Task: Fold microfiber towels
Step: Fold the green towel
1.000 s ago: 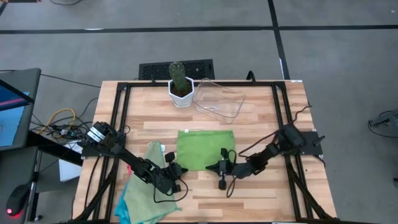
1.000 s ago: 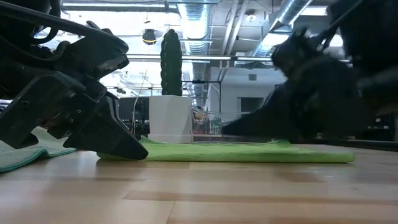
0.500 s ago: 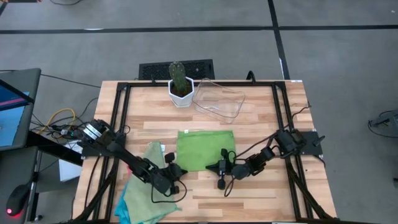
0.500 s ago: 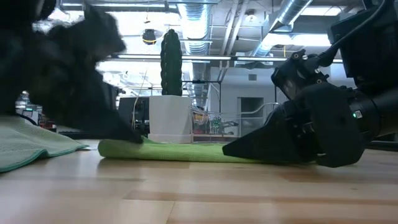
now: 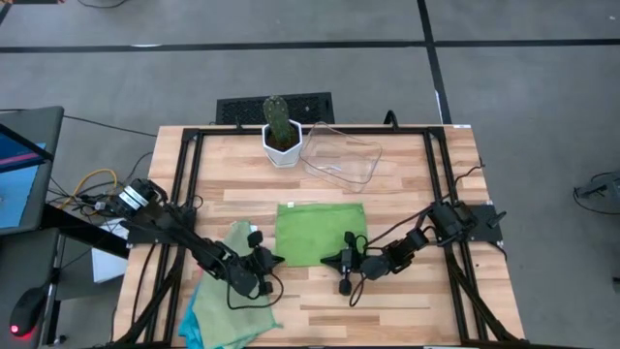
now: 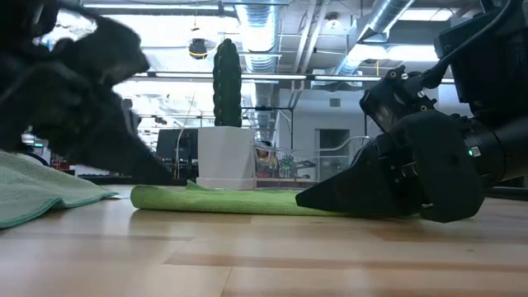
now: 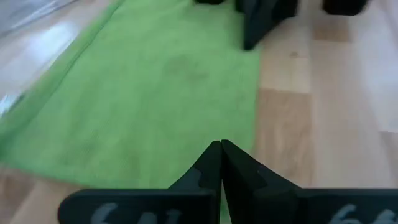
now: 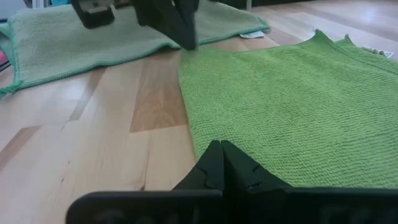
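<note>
A light green microfiber towel [image 5: 320, 231] lies flat in a folded rectangle at the middle of the table. My left gripper [image 5: 276, 260] is shut at the towel's near left corner [image 8: 185, 57]. My right gripper [image 5: 327, 260] is shut at the towel's near edge, right of the left one. A second light green towel [image 5: 232, 291] lies spread at the near left, with a turquoise one [image 5: 193, 332] showing under it. My left gripper's shut tips [image 8: 188, 42] stand at or just over the towel's near left corner; I cannot tell whether they touch it. My right gripper rests its shut fingertips [image 6: 304, 200] on the towel's near edge [image 8: 249, 171], coming in low from the table's right. The towel lies flat under them.
A cactus in a white pot [image 5: 281, 136] and a clear plastic tray [image 5: 341, 155] stand at the far edge, behind the towel. Black frame rails [image 5: 184, 194] run along the table's left and right sides. Bare wood lies near the front edge.
My right gripper has sunk onto the towel's near edge and then kept still. My left gripper has drawn back a little toward the table's left edge and risen slightly off the table at the towel's corner. The towel has stayed flat.
</note>
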Robot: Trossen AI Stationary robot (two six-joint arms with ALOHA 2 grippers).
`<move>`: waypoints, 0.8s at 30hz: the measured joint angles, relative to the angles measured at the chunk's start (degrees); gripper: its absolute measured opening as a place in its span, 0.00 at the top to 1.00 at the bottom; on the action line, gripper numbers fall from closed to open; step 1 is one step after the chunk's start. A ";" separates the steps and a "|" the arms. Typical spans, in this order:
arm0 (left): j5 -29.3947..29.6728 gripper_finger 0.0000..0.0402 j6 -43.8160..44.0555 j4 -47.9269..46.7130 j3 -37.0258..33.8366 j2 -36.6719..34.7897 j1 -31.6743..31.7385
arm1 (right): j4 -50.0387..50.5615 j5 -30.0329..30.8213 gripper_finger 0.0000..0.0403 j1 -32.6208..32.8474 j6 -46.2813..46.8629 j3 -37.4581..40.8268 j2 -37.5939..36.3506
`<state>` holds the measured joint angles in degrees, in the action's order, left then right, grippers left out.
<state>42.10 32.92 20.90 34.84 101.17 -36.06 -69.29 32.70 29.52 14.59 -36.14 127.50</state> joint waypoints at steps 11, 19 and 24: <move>-0.69 1.00 5.37 1.18 -0.89 3.83 -1.34 | -0.28 0.01 0.97 -0.31 -0.07 0.05 0.04; -0.89 1.00 5.77 1.00 -0.89 3.82 -1.45 | -2.67 0.66 0.96 0.33 -4.68 3.03 -7.51; -0.89 1.00 5.79 0.99 -0.89 3.82 -1.45 | -2.79 1.37 0.97 1.66 -4.68 6.39 -10.68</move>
<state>41.21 38.72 21.89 33.95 104.99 -37.52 -72.08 34.08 31.18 9.91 -29.75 116.82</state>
